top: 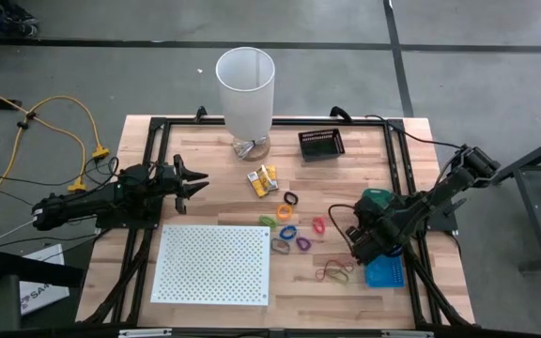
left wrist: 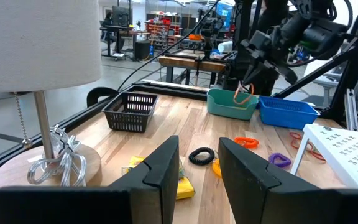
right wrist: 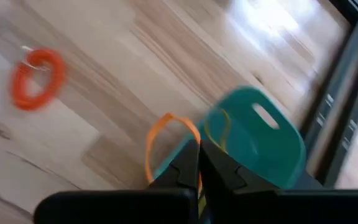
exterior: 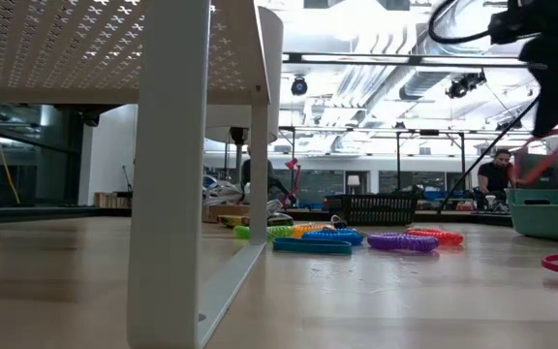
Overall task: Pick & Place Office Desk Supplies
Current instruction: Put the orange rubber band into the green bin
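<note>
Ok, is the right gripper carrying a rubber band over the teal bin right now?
Yes, in the right wrist view the right gripper is shut on an orange rubber band that hangs from it just above the teal bin.

Back: tall white cylinder lamp (top: 245,90), black mesh basket (top: 321,143) to its right.
Middle: yellow-orange packets (top: 263,180), coloured ring-shaped loops (top: 289,232) nearer front.
Front left: white perforated board (top: 212,263) on wooden bench (top: 346,188).

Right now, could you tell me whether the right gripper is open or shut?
Shut: the right gripper has its fingers pinched together on an orange rubber band, which dangles beside the green bin.
</note>
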Robot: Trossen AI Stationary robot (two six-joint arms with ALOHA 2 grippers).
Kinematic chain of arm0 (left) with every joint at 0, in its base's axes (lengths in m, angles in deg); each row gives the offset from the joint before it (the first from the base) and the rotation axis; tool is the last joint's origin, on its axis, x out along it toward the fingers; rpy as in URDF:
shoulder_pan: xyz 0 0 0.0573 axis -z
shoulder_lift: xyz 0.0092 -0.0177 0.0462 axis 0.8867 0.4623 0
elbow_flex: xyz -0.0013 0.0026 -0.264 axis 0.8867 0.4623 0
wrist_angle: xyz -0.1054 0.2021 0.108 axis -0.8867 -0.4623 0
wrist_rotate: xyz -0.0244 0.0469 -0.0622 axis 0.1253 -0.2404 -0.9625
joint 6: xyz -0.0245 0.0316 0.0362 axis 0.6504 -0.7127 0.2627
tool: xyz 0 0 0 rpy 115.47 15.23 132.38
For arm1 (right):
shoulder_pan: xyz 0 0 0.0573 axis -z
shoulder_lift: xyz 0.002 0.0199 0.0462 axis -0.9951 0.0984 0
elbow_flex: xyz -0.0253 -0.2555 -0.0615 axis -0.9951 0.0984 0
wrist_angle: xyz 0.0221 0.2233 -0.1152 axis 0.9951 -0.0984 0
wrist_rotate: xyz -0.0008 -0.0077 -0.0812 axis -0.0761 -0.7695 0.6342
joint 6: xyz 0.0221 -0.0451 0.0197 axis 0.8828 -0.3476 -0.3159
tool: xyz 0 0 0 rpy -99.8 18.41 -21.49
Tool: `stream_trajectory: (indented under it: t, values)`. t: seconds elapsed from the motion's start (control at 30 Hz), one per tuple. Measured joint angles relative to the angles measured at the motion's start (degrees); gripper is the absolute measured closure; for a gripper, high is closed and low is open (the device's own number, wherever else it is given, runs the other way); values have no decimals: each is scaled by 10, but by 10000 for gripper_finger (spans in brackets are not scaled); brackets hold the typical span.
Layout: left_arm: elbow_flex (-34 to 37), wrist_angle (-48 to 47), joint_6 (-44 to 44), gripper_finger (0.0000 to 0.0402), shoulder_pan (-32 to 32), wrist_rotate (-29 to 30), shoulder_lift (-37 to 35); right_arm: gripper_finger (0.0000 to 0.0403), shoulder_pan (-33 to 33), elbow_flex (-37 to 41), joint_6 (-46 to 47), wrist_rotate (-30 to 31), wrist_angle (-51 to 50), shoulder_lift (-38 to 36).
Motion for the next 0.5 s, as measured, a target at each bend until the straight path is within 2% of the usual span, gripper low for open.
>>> stream_trajectory:
  t: [0.23,0.5]
  values:
    - [0,0,0,293,0,0,0,400,0,0,32,-101,-61,-2]
    - [0,0,0,293,0,0,0,400,0,0,35,-132,-68,-2]
